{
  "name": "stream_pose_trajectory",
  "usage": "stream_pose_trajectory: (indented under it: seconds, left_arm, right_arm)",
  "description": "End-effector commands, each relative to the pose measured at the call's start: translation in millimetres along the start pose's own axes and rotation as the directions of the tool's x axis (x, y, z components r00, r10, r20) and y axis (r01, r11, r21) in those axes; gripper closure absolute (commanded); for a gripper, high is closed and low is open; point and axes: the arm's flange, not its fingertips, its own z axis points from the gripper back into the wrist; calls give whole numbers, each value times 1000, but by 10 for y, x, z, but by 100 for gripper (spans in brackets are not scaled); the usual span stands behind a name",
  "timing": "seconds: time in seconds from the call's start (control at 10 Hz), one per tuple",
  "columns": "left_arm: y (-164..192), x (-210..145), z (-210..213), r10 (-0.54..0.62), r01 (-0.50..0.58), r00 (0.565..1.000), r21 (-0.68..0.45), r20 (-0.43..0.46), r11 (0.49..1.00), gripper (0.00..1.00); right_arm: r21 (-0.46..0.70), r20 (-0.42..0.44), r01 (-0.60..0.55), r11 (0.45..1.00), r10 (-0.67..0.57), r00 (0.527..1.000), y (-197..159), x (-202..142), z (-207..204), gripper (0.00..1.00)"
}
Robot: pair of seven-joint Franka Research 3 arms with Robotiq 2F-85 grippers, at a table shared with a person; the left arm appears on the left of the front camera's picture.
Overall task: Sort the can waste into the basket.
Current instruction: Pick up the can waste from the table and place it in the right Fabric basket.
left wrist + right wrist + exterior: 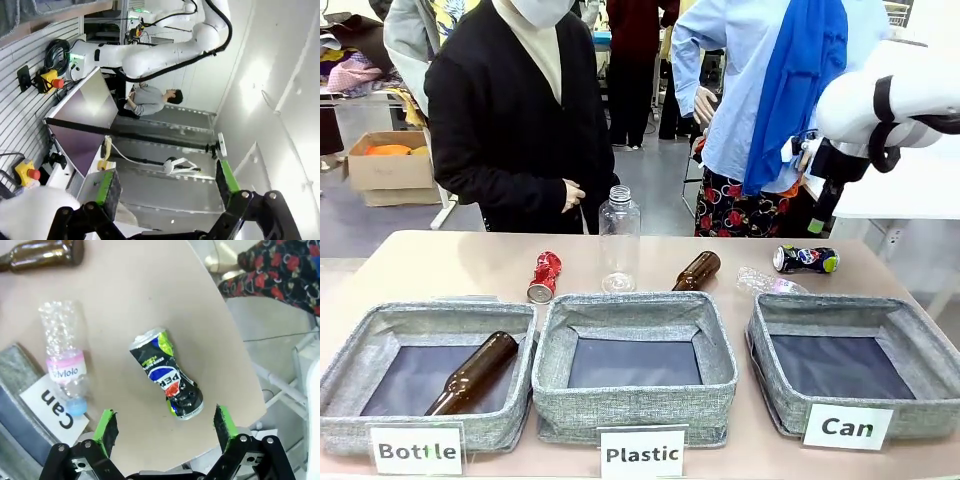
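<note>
A dented red can (544, 277) lies on the table behind the gap between the left and middle bins. The dark blue-black can (806, 260) lies at the far right, behind the grey basket (820, 310) labelled "Can". My right gripper (823, 215) hangs open just above this can. In the right wrist view the dark can (166, 381) lies on the table below the open right gripper (166, 425), apart from both fingers. A corner of the basket (15, 390) shows at the left. My left gripper (167, 184) is open, holds nothing and faces the room.
The "Bottle" bin (380, 320) holds a brown bottle (472, 373); the "Plastic" bin (635, 305) is in the middle. An upright clear bottle (619, 240), a brown bottle (697, 271) and a crushed clear bottle (767, 282) are on the table. A person (510, 110) stands at the far side.
</note>
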Motion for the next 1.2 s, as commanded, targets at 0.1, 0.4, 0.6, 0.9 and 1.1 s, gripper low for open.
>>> stream_pose_trajectory:
  seconds: [0.1,0.4,0.6,0.9,1.1]
  left_arm:
    - [141,230,-447,142,-159,979,111,144,981,0]
    - [1,157,-94,50,-51,998,20,39,998,0]
    - [1,157,-94,50,-51,998,20,39,998,0]
    - [26,213,-16,-355,327,929,215,107,920,0]
    - [125,257,-24,-472,436,881,327,39,839,0]
  right_arm:
    - [0,0,0,1000,0,1000,0,0,0,0]
    - [0,0,0,1000,0,1000,0,0,0,0]
    - [19,-5,28,999,-28,1000,2,23,15,0]
    - [22,6,-272,962,272,962,-283,118,-287,0]
    - [53,-17,-264,963,265,964,-439,174,-488,0]
